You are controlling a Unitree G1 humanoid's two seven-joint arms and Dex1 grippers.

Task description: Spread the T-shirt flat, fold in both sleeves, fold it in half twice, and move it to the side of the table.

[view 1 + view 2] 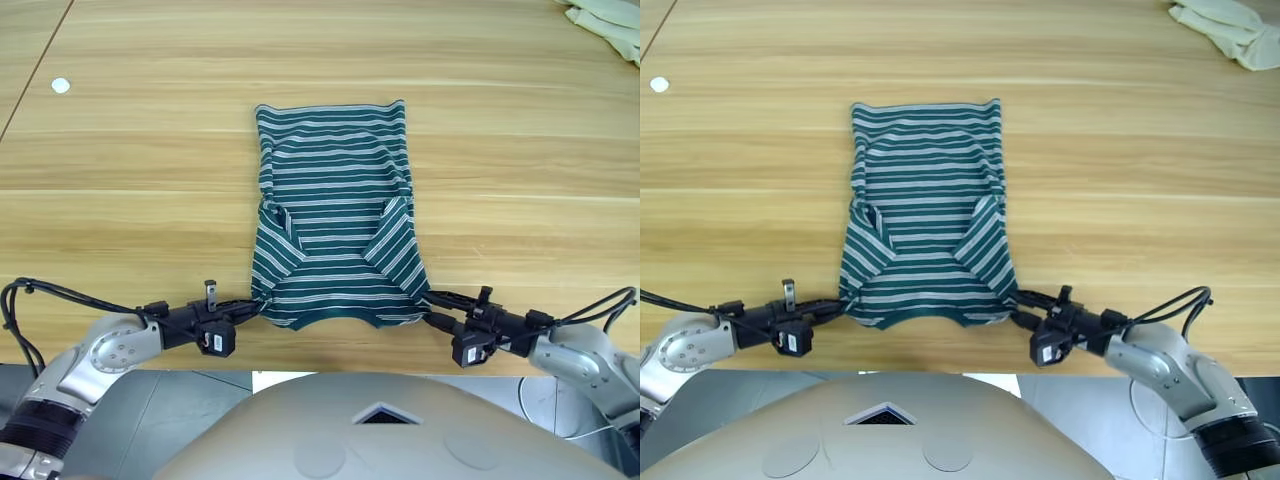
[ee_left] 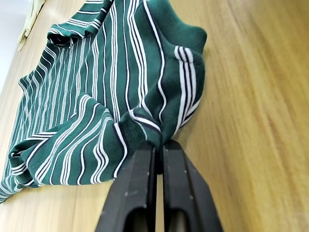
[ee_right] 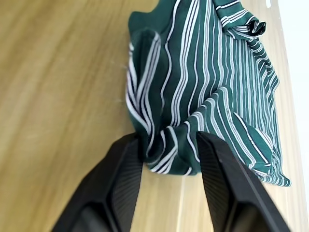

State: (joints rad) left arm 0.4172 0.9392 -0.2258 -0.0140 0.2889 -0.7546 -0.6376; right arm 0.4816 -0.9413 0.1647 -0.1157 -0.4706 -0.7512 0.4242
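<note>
A dark green T-shirt (image 1: 335, 200) with white stripes lies flat on the wooden table (image 1: 520, 180). Both its sleeves are folded in over the body, and its neck end is toward me. My left gripper (image 1: 258, 306) is at the near left corner, shut on a pinch of the fabric (image 2: 145, 121), which bunches up just in front of the fingertips. My right gripper (image 1: 428, 305) is at the near right corner of the T-shirt (image 3: 193, 87). It is open, with its fingers (image 3: 128, 159) on either side of the bunched corner cloth.
A cream cloth (image 1: 608, 22) lies at the table's far right corner. A small white round mark (image 1: 61, 86) sits at the far left. The table's near edge (image 1: 330, 368) runs just behind both grippers. Bare wood lies to each side of the shirt.
</note>
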